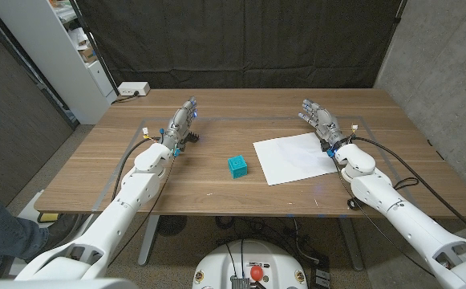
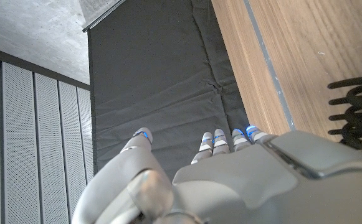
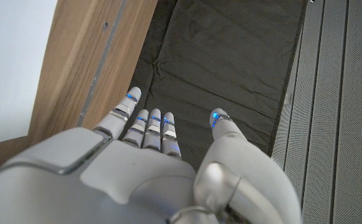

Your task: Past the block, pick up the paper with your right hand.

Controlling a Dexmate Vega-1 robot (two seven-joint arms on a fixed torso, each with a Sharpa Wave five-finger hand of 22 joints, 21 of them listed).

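One teal block [image 1: 237, 166] at the centre of the head view, alone on the wooden table [image 1: 176, 189]. One white sheet of paper [image 1: 295, 157] just right of centre, lying flat, near the block but apart from it, its right edge running under or beside the right wrist; cannot tell which. Two robot hands, one on each side. Right hand [image 1: 318, 118] in the upper right of the middle, just above the paper's far corner, fingers straight and spread, gripping nothing; in the right wrist view the same hand [image 3: 156, 168] reaching toward the dark curtain [image 3: 230, 56] with fingers apart. Left hand [image 1: 183, 122] left of centre, well apart from block and paper, fingers extended, empty; likewise open in the left wrist view [image 2: 230, 174]. One white box [image 1: 132, 90] at the table's upper left corner.
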